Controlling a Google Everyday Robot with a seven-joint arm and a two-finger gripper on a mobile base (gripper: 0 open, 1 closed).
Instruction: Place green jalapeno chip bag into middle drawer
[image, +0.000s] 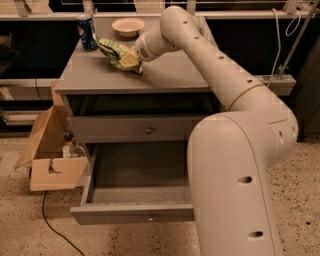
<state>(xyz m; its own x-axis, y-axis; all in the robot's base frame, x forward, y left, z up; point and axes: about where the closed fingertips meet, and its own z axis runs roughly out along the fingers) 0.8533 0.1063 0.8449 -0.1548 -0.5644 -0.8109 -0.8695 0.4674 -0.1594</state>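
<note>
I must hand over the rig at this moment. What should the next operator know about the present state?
End effector: over the cabinet top, against the right end of the green jalapeno chip bag. Whether it grips the bag cannot be seen.
Bag: on the cabinet top, right of the blue soda can and in front of the bowl.
Middle drawer: pulled out; the bag is not in it. The upper drawer is closed.
Done: drawer open, arm at the bag.
Left: confirm the grasp, lift the bag, lower it into the open drawer, release.
</note>
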